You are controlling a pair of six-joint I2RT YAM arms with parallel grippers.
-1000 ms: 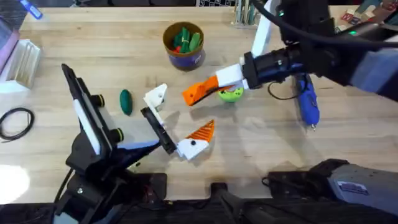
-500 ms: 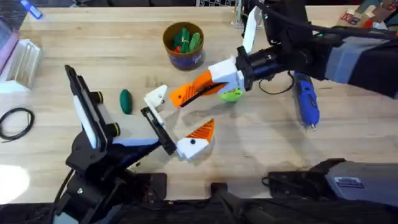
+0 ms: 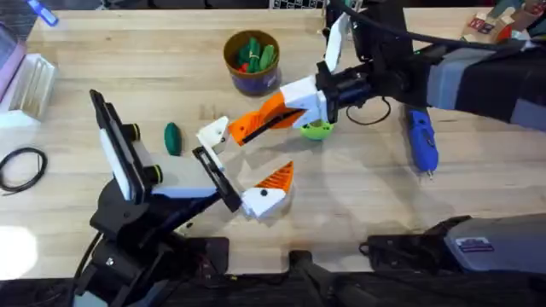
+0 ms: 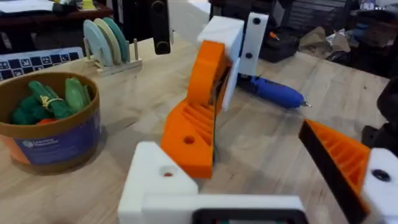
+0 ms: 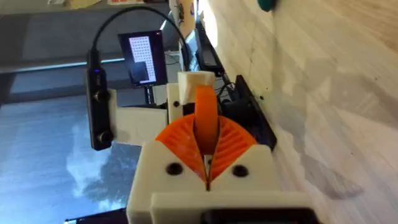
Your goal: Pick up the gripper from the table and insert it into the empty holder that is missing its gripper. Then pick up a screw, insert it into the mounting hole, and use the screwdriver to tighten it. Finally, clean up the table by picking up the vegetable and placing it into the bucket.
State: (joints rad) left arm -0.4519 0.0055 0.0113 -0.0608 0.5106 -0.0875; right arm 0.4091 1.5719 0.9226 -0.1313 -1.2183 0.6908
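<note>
As the right hand [image 3: 247, 128] is held just beside the empty holder [image 3: 213, 133], the gripper [image 5: 206, 118], a ribbed orange wedge, is seen pinched edge-on between its pressed-together orange pads. The holder is presented by the left hand [image 3: 244, 160], whose fingers are spread wide, one a bare white block and the other already fitted with its orange wedge. Whether the wedge is touching the block cannot be told from above; from the left wrist it appears to hang close over it, tilted. The insertion is judged to be only starting. It would be done best if the wedge were squared to the block's face before being pushed, so that it is slid along the seat rather than jammed in at an angle, and if the left arm were kept steady as a brace. The mounting hole [image 4: 166, 173] should be left uncovered and lined up for the screw. Further off on the tabletop [image 3: 358, 205], the screwdriver [image 3: 421, 141] is lying to the right, and the vegetable [image 3: 172, 138] is lying left of the holder, well apart from the bucket [image 3: 252, 83].
</note>
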